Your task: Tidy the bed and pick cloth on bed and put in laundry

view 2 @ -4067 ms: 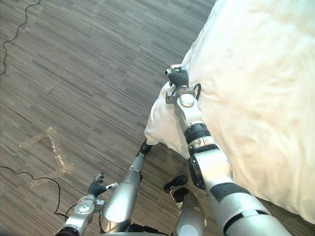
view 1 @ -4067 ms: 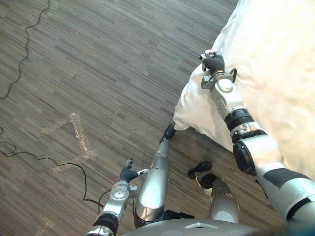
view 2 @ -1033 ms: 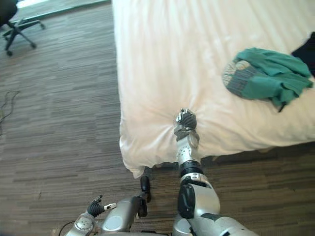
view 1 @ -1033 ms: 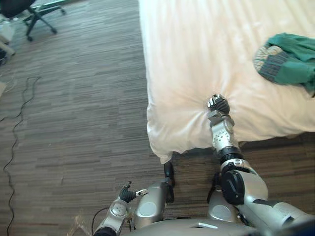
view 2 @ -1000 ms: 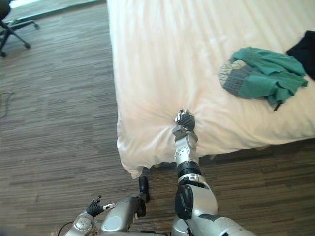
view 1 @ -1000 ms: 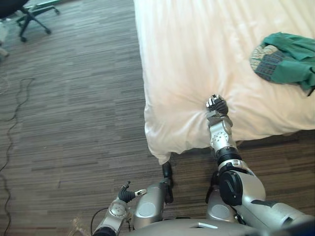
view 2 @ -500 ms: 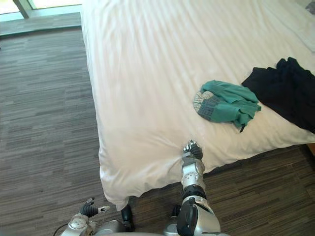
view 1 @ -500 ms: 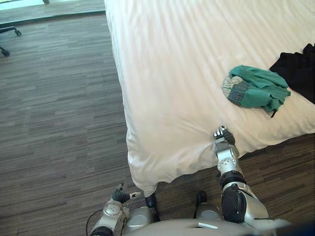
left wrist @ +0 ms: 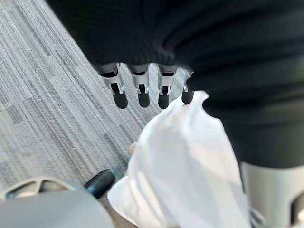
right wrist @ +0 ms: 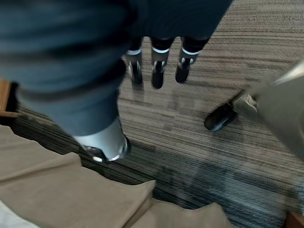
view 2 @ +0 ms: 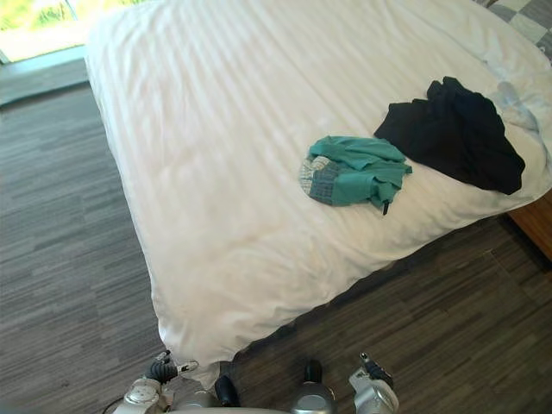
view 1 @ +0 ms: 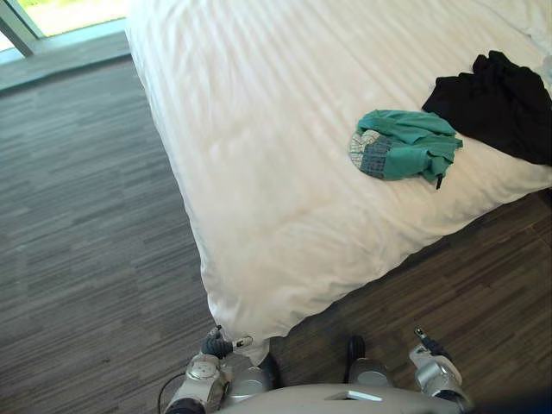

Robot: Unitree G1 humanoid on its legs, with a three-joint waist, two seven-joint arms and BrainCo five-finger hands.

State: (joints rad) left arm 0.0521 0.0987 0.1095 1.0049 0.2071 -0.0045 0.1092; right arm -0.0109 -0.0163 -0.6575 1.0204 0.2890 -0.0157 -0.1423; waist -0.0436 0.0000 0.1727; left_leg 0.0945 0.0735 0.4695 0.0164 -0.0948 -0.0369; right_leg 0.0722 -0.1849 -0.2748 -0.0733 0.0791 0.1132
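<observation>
While the left hand [view 1: 211, 346] and right hand [view 1: 429, 345] hang straight-fingered and empty, the green cloth [view 1: 401, 153] lies at two o'clock near the bed [view 1: 259, 172] edge; open floor [view 1: 78, 216] at nine.

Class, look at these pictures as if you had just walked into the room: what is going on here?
A humanoid robot stands at the corner of a bed under a white duvet. A green cloth and a black cloth lie on the duvet, well away from both hands. The left hand hangs open beside the duvet's drooping corner, and the right hand hangs open over the floor. Neither hand holds anything, so no cloth has been picked up yet.
</observation>
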